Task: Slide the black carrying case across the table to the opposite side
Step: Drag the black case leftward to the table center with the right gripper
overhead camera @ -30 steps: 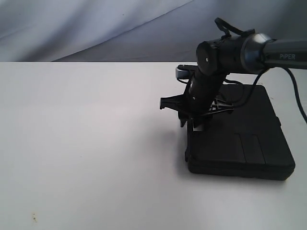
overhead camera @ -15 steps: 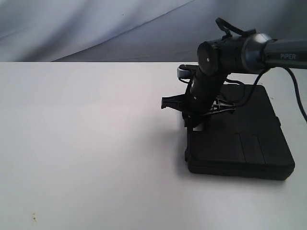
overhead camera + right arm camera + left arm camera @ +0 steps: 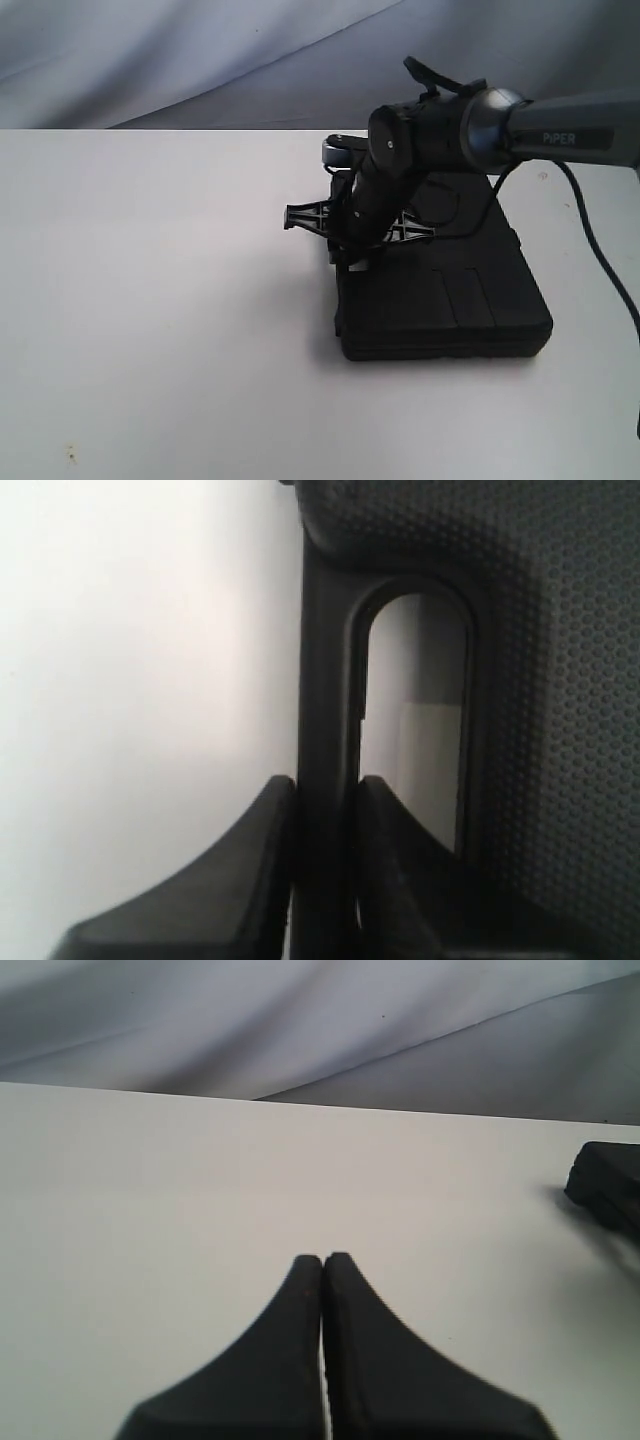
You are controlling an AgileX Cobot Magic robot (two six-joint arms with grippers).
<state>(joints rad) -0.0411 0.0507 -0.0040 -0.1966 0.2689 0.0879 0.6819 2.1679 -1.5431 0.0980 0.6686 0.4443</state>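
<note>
The black carrying case (image 3: 450, 300) lies flat on the white table (image 3: 160, 300), right of centre. My right gripper (image 3: 350, 255) reaches down onto the case's left edge and is shut on its handle (image 3: 325, 680), the handle bar pinched between the two fingers beside the handle's oval opening. A corner of the case (image 3: 605, 1185) shows at the edge of the left wrist view. My left gripper (image 3: 323, 1260) hovers over bare table with its fingers pressed together and nothing between them; it is out of the exterior view.
A grey cloth backdrop (image 3: 200, 60) hangs behind the table's far edge. A black cable (image 3: 600, 270) trails from the right arm over the table's right side. White tabletop spreads to the left of the case.
The right gripper has moved left with the case's handle in it, and the case has slid left across the table by a small stretch.
</note>
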